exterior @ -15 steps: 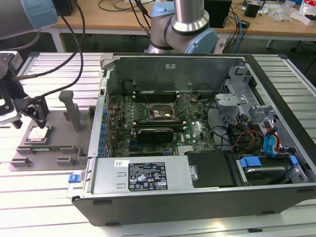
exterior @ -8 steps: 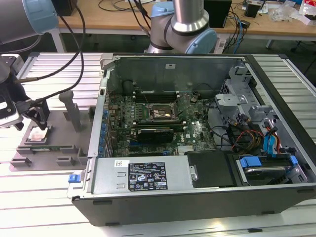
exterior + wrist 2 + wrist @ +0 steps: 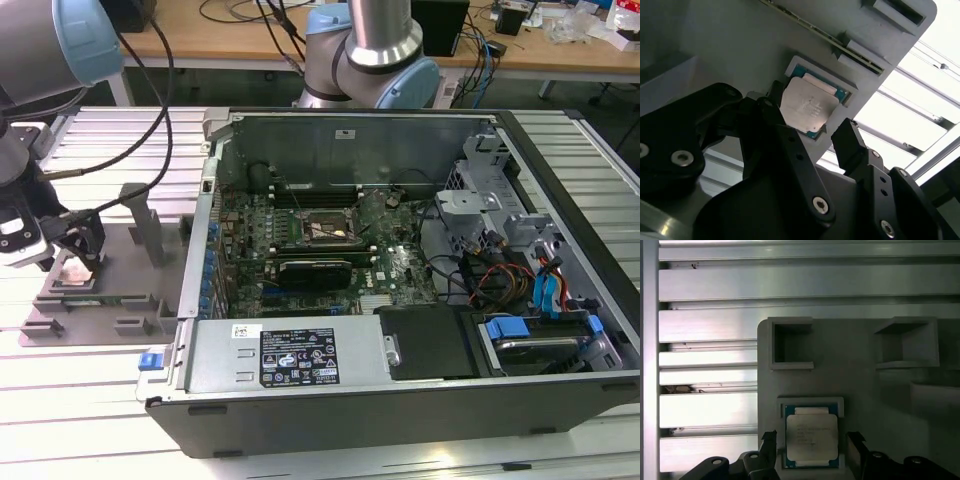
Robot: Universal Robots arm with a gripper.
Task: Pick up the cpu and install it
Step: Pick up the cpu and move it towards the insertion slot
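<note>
Locate the cpu in both wrist views: seated flat in a shallow square recess of the grey holder, silver top up, thin blue-green rim visible around it. Note the tool open, with one black finger on each side of the recess, straddling the chip. In the first wrist view, observe a narrow gap between each fingertip and the cpu edge; no grip applied. In the second wrist view, cannot tell for certain about contact between the nearer fingertip and the recess corner.

In the exterior view, find the tool at the exterior view's left, positioned low over the holder, with the cpu showing as a pale patch directly beneath the fingers. Note the holder lying flat on the slatted metal desk, just beside the open case.

Also on the holder: two square pockets beyond the cpu recess, and a long thin strip standing on edge in a slot near it.

Inside the case, find the motherboard with the black socket near its middle, well apart from the cpu.
</note>
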